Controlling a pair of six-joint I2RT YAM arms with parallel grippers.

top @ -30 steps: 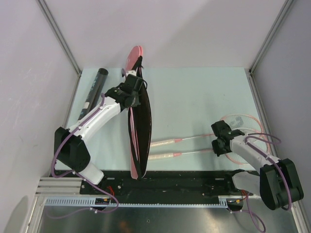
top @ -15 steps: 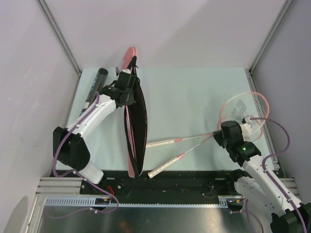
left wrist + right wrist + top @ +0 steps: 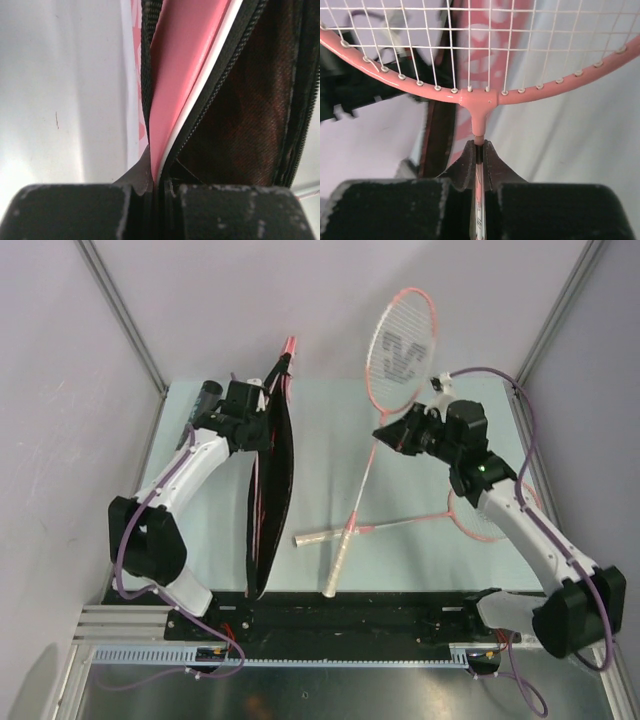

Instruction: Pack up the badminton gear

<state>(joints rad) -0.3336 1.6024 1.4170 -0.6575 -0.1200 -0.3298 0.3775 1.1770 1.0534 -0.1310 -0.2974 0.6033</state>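
My right gripper (image 3: 392, 434) (image 3: 479, 150) is shut on the shaft of a pink-framed racket (image 3: 403, 345) (image 3: 475, 97), just below its head. That racket is lifted, head up toward the back wall, with its white handle (image 3: 338, 567) low near the table front. A second racket (image 3: 400, 523) lies flat on the table beneath it. My left gripper (image 3: 262, 430) (image 3: 156, 180) is shut on the pink upper edge of the racket bag (image 3: 272, 485) (image 3: 185, 75) and holds its zipped mouth open, dark lining showing. The black tube (image 3: 205, 392) lies at the far left, mostly behind my left arm. No shuttlecocks show.
Metal frame posts (image 3: 120, 310) stand at the back corners of the pale green table (image 3: 330, 430). A black rail (image 3: 360, 615) runs along the front edge by the arm bases.
My right gripper has lifted one racket off the table and swung it up and to the left, head raised high. My left gripper has barely moved and still holds the bag edge, the opening about as wide as before.
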